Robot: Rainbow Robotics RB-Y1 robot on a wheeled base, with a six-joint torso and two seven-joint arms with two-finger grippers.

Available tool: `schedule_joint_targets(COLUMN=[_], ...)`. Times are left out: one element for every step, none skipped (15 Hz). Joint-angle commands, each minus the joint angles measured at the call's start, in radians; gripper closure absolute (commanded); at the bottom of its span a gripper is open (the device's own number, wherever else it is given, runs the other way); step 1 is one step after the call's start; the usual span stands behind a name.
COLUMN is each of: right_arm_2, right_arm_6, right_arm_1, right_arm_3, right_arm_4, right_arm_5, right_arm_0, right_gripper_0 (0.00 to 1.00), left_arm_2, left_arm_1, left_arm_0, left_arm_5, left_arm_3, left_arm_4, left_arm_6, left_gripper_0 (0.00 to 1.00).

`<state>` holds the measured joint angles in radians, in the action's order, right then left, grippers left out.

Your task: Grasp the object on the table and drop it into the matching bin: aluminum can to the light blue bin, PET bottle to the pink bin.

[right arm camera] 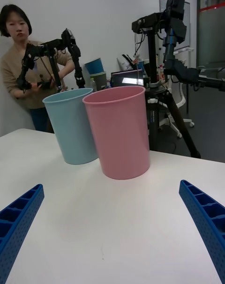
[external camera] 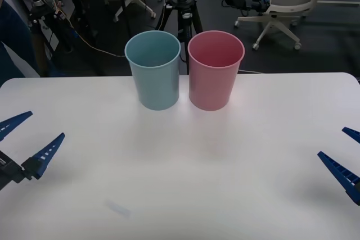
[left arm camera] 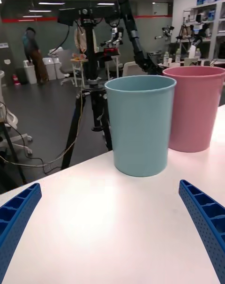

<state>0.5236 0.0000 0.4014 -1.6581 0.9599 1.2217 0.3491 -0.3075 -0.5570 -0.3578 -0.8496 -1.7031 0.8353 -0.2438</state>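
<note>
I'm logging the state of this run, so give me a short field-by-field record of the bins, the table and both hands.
light blue bin: upright at the far middle of the table, on the robot's left of the pair
pink bin: upright, right beside the light blue bin
table: white, carries both bins
left hand: open, low over the table's left edge, holding nothing
right hand: open, low over the table's right edge, holding nothing

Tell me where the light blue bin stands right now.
In the front view the light blue bin stands upright at the table's far edge, left of centre, close beside the pink bin on its right.
</note>
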Motion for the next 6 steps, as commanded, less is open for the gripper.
schedule_joint_targets(right_arm_2=[0.000, 0.000, 0.000, 0.000, 0.000, 0.000], right_arm_6=[0.000, 0.000, 0.000, 0.000, 0.000, 0.000], right_arm_1=[0.000, 0.000, 0.000, 0.000, 0.000, 0.000], right_arm_3=[0.000, 0.000, 0.000, 0.000, 0.000, 0.000], right_arm_4=[0.000, 0.000, 0.000, 0.000, 0.000, 0.000], right_arm_5=[0.000, 0.000, 0.000, 0.000, 0.000, 0.000], right_arm_0=[0.000, 0.000, 0.000, 0.000, 0.000, 0.000], right_gripper_0=[0.00, 0.00, 0.00, 0.00, 0.00, 0.00], left_arm_2=[-0.004, -0.004, -0.004, -0.004, -0.004, -0.004], left_arm_1=[0.000, 0.000, 0.000, 0.000, 0.000, 0.000], left_arm_0=[-0.052, -0.059, -0.064, -0.064, -0.064, -0.064], left_arm_5=[-0.005, -0.005, -0.005, -0.005, -0.005, -0.005], left_arm_3=[-0.058, -0.064, -0.064, -0.064, -0.064, -0.064], left_arm_4=[0.001, 0.001, 0.001, 0.001, 0.001, 0.001], left_arm_6=[0.001, -0.002, -0.002, -0.002, -0.002, -0.002], left_gripper_0=[0.00, 0.00, 0.00, 0.00, 0.00, 0.00])
